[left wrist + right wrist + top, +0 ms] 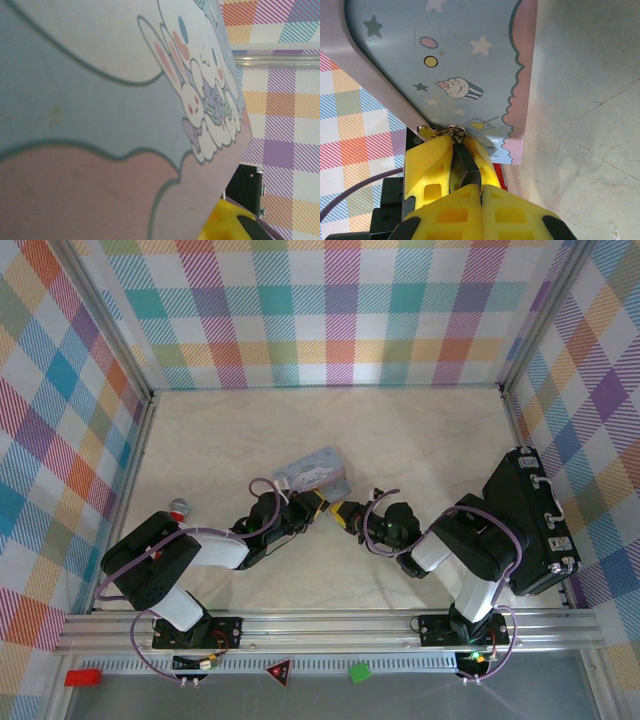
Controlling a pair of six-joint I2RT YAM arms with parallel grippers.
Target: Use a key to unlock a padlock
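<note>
From above, the two arms meet mid-table: the left gripper (318, 506) and the right gripper (343, 514) sit nose to nose, just at 6 o'clock of the pale blue tin (315, 472). A black case (535, 525) stands out at 3 o'clock, and a red stick (178, 508) lies at 9 o'clock. On to the left wrist, and the tin (100, 100) is right up against the lens, cartoon rabbits and all, with the plaid wall (285, 150) at 3 o'clock; whether that left gripper is wide or narrow, I cannot tell. Over at the right wrist, the right gripper (459, 145) is pinched tight on the key (466, 167), hidden between the yellow fingers (427, 165), which point to 12 o'clock at the tin's edge (470, 60). There, at 11 o'clock of the fingertips, a small silvery loop over a black body reads as the padlock (420, 134), mostly hidden.
</note>
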